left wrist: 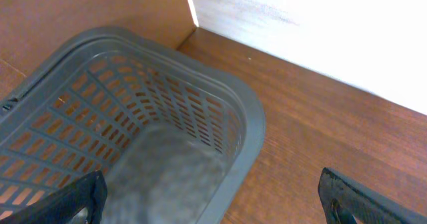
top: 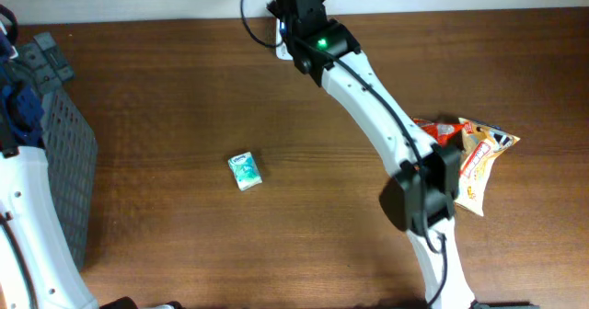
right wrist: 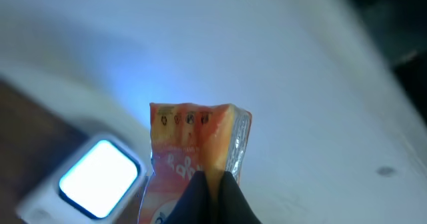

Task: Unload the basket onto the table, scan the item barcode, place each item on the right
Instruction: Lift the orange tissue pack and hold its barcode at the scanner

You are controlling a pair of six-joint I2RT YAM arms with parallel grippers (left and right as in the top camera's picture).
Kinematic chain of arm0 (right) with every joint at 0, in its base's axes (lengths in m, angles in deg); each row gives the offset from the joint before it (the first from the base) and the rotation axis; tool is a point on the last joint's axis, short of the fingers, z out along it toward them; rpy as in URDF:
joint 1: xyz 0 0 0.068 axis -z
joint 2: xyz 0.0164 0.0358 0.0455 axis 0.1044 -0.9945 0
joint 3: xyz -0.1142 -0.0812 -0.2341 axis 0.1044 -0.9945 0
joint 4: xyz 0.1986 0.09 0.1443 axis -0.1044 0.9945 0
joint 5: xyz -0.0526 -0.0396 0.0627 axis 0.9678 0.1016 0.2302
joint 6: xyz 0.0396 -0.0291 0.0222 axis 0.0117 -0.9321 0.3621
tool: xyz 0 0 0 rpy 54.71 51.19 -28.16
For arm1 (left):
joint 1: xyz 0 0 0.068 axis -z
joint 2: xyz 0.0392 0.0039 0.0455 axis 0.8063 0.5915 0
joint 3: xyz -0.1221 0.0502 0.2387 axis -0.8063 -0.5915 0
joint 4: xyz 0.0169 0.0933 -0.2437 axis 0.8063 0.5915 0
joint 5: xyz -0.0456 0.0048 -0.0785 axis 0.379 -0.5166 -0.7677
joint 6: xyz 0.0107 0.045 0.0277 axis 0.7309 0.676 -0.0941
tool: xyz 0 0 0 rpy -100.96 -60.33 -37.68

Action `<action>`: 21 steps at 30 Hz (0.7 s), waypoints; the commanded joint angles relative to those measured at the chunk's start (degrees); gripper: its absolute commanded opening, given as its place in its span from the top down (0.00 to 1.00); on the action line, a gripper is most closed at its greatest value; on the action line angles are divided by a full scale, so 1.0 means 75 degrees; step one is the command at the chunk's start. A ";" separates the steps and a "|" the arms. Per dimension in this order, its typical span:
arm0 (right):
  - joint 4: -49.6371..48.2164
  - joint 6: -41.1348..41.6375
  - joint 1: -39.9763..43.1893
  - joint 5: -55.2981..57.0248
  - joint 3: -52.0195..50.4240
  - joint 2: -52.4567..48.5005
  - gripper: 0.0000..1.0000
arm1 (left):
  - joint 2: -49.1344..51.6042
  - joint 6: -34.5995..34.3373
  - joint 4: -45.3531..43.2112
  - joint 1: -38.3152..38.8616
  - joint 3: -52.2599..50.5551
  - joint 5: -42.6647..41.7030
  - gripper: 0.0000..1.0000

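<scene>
Snack bag: the orange and yellow snack bag [top: 477,160] is held up at the middle of the table's back edge, its crimped edge pointing away from my wrist.
Right gripper: my right gripper [right wrist: 213,181] is pinched tight on the bag's lower edge, with the dark fingers [right wrist: 230,196] meeting over the foil.
Bag up close: from the right wrist the printed face is turned toward the camera, and the print is too blurred to read.
Barcode: I cannot tell where it sits on the bag.
Glowing box: a pale box with a lit blue-white window [right wrist: 100,177] is low and left of the bag, near it but apart.
Small packet: a green and white packet [top: 245,171] lies flat mid-table, well in front of the bag.
Basket: a grey slotted basket [top: 64,148] stands at the far left edge.
Left gripper: my left gripper [left wrist: 212,184] hangs over the basket's rim, its jaws spread wide and holding nothing.
</scene>
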 commanded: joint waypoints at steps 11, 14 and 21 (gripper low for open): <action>-0.1463 -0.1437 0.0344 -0.1545 -0.0035 -0.1792 0.96 | -0.0003 0.0067 -0.0009 -0.0017 0.0012 0.0029 0.01; -0.1457 -0.1437 0.0367 -0.1276 -0.0035 -0.1923 0.96 | -0.0003 0.0070 -0.0009 -0.0017 0.0012 0.0029 0.01; -0.1454 -0.1440 0.0379 -0.0860 -0.0041 -0.1982 0.96 | -0.0003 0.0070 -0.0009 -0.0017 0.0012 0.0029 0.01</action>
